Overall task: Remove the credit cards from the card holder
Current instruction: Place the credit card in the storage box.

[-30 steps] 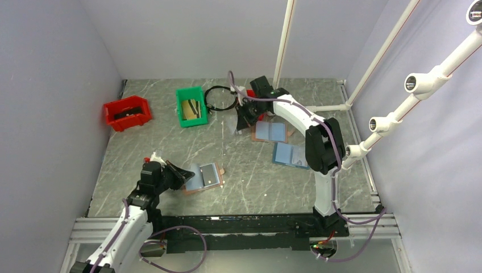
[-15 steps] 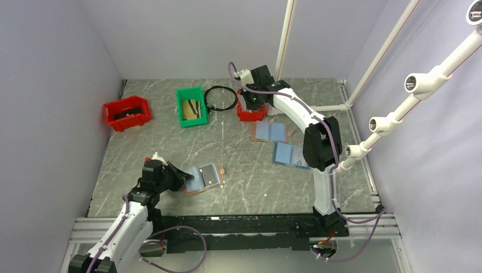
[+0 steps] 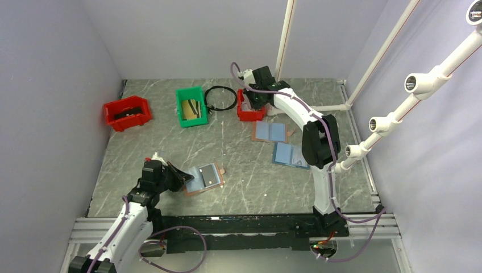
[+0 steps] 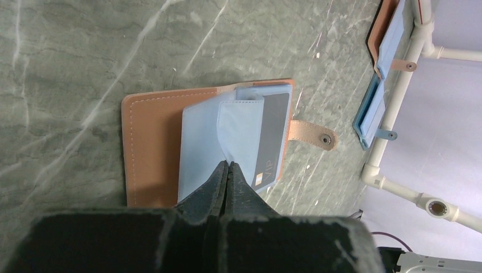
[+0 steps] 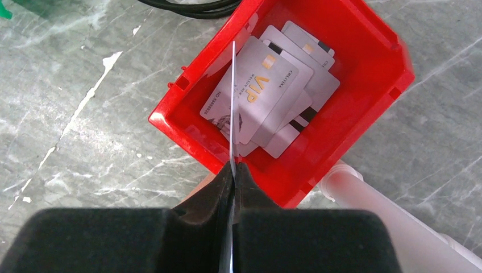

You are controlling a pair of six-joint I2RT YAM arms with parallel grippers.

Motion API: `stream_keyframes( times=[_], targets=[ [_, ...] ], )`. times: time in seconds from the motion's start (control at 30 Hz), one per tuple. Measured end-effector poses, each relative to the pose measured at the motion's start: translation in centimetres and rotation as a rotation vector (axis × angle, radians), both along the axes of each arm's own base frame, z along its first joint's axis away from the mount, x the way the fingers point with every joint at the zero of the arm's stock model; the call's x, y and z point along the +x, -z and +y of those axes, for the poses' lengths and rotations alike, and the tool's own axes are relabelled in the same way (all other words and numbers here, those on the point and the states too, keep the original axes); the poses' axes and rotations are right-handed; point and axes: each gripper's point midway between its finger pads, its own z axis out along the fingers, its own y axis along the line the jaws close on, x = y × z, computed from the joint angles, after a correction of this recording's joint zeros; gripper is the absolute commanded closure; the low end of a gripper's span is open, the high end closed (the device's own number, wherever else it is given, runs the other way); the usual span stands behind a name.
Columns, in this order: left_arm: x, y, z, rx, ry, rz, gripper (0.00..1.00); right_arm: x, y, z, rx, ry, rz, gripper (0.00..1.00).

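The card holder [image 3: 203,178] lies open near the left arm, reddish-brown cover [image 4: 153,148] down and pale blue pages up. A dark grey credit card [image 4: 271,136] sits in its right page beside the side tab [image 4: 311,133]. My left gripper [image 4: 227,165] is shut, its tips pinching a lifted pale blue page; it also shows in the top view [image 3: 181,173]. My right gripper [image 5: 233,165] is shut on a pale credit card [image 5: 233,102], seen edge-on, above a small red bin [image 5: 364,96] that holds several pale cards [image 5: 267,96]. This gripper also shows in the top view [image 3: 254,98].
A second reddish-brown holder [image 3: 270,132] and a blue-covered holder [image 3: 290,154] lie open right of centre. A green bin [image 3: 191,106], a larger red bin [image 3: 127,112] and a black cable ring [image 3: 220,98] sit at the back. White pipes [image 3: 282,42] stand at the back right.
My right gripper has swung from beside the second holder to above the small red bin, which now shows. The left arm has hardly moved.
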Motion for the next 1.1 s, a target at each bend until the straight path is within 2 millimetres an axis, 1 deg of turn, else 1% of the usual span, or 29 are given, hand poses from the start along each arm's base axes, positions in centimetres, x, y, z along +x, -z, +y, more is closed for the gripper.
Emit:
stream_keyframes(
  times=[0.2,0.5,1.1],
  targets=[
    [0.0,-0.07,0.0,-0.001,0.0,-0.003,1.0,0.35,0.66,0.09,-0.005,0.003,0.001,0.95],
    [0.0,-0.07,0.0,-0.001,0.0,-0.003,1.0,0.39,0.68,0.12,-0.002,0.006,0.001,0.92],
    [-0.01,-0.07,0.0,-0.001,0.0,-0.003,1.0,0.4,0.75,0.14,0.0,0.01,0.003,0.92]
  ],
)
